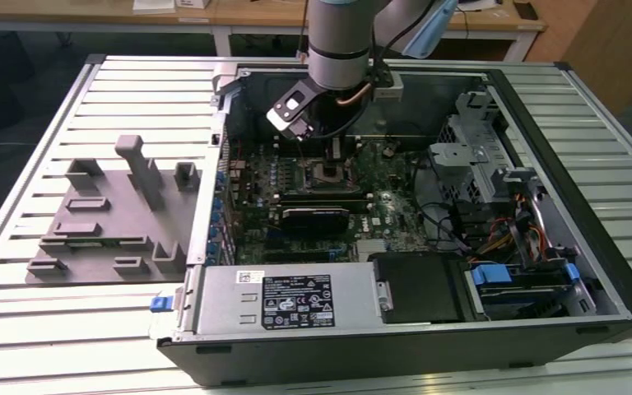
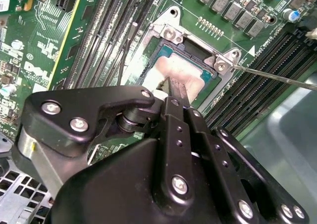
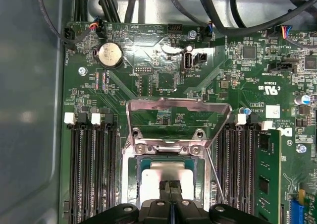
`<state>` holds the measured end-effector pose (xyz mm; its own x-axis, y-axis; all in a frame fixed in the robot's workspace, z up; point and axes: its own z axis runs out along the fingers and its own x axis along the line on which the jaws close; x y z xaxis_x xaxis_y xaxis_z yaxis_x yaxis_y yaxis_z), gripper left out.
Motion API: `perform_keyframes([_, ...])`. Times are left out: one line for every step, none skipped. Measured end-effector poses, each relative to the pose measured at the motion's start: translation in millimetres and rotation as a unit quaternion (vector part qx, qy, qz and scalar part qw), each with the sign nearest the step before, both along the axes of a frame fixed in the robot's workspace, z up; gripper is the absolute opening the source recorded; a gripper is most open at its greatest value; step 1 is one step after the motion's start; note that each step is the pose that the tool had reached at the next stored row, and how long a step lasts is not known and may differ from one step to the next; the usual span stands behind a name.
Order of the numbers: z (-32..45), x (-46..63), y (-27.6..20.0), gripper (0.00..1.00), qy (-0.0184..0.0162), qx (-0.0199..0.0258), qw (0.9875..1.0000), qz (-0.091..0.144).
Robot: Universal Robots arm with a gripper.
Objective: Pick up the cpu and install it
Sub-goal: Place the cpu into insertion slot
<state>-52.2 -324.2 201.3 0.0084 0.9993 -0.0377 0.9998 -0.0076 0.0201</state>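
Exterior view: the gripper [image 1: 336, 150] is seen at the upper middle of the frame, lowered into the open computer case [image 1: 624, 280] above the socket [image 1: 325, 173]. In the first wrist view the cpu [image 3: 161, 177] is seated inside the socket frame [image 3: 171, 147], ringed closely on its visible edges, with the load plate [image 3: 178, 109] raised and memory slots [image 3: 91, 169] close alongside. The fingers [image 3: 167, 192] are pressed together over its silver top.

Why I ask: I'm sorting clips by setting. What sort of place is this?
Probably a robotics lab or workshop: an open computer case lies on a slatted metal table beside a grey fixture block, with wooden desks behind.
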Motion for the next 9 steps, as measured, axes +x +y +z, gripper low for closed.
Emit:
perform_keyframes([-0.4, 0.0, 0.0, 0.11, 0.0000, 0.0000, 1.0000, 0.000])
perform_keyframes([-0.3, 0.0, 0.0, 0.11, 0.0001, -0.0001, 1.0000, 0.000])
perform_keyframes([-0.4, 0.0, 0.0, 0.11, 0.0001, -0.0001, 1.0000, 0.000])
perform_keyframes([-0.5, 0.0, 0.0, 0.11, 0.0001, -0.0001, 1.0000, 0.000])
perform_keyframes([-1.1, 0.0, 0.1, 0.11, -0.0001, 0.0001, 1.0000, 0.000])
perform_keyframes([-1.7, 0.0, 0.0, 0.11, -0.0001, 0.0001, 1.0000, 0.000])
perform_keyframes([-2.2, 0.0, 0.0, 0.11, 0.0000, 0.0000, 1.0000, 0.000])
perform_keyframes([-2.5, -0.1, 0.0, 0.11, 0.0001, -0.0002, 1.0000, 0.000])
perform_keyframes([-2.6, -0.1, -0.1, 0.11, 0.0002, -0.0003, 1.0000, 0.000])
